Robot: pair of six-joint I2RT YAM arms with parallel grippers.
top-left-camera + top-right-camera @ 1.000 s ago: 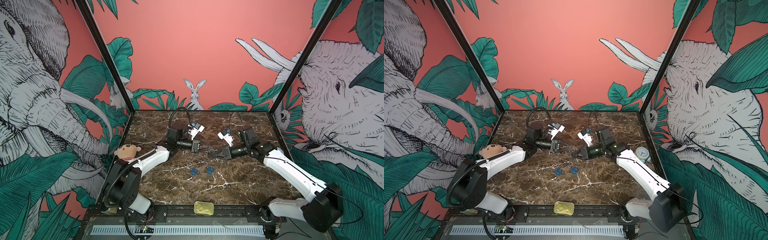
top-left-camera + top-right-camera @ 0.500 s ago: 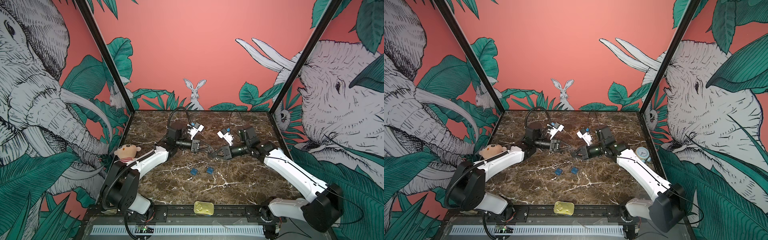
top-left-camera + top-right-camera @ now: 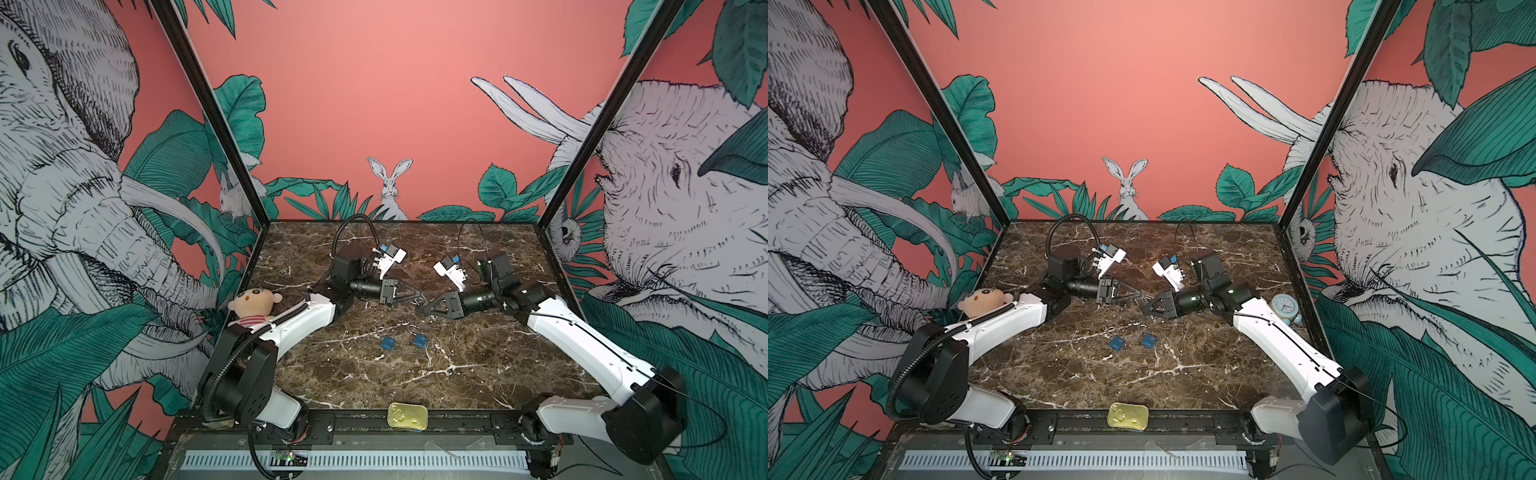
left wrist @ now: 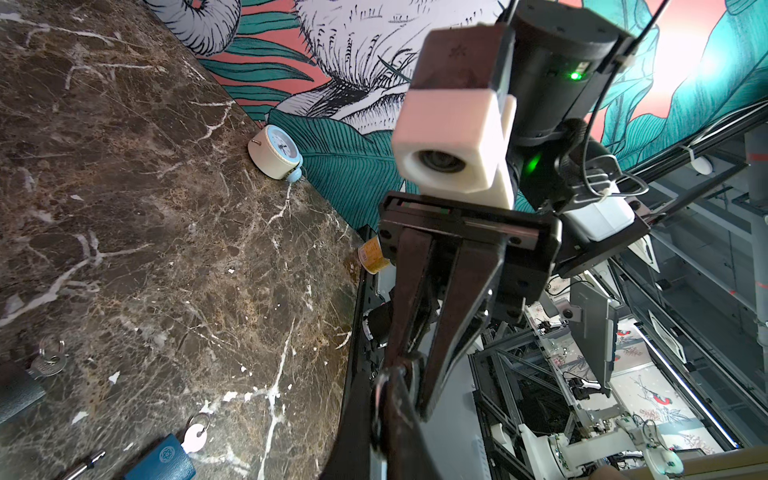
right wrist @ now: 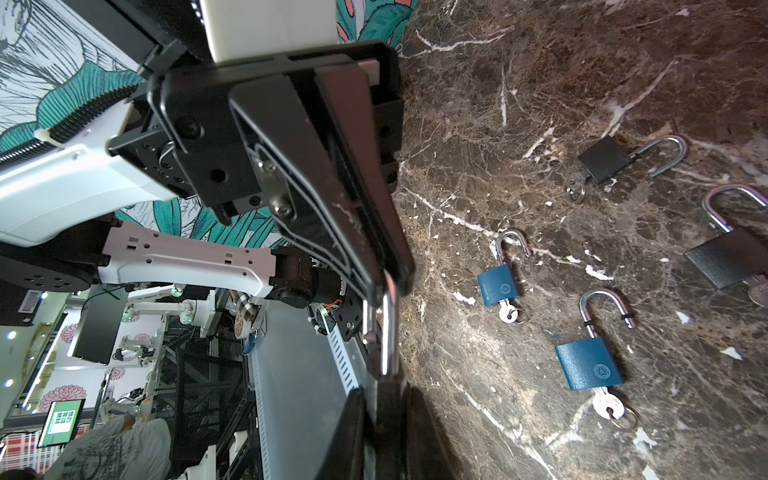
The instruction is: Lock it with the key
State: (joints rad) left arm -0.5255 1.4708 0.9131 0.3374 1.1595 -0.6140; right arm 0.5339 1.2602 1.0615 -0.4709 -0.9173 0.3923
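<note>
In both top views my two grippers meet tip to tip above the middle of the table. The right gripper (image 5: 384,399) is shut on the dark body of a padlock. Its silver shackle (image 5: 388,332) sticks out toward the left gripper (image 5: 386,282), which is shut on the shackle's end. In a top view the left gripper (image 3: 417,296) and right gripper (image 3: 423,307) almost touch. This lock's key is hidden. The left wrist view shows the right gripper's fingers (image 4: 457,316) pointing at my left gripper (image 4: 390,390).
On the marble lie two blue padlocks (image 5: 498,286) (image 5: 589,363) with keys (image 5: 607,405) in them, and two black ones (image 5: 600,158) (image 5: 727,262), all with open shackles. A plush doll (image 3: 253,305) sits at the left, a clock (image 3: 1284,306) at the right, a tin (image 3: 407,415) on the front edge.
The left gripper's jaws loosened briefly and closed again at the shackle. Both arms have stayed almost where they were.
</note>
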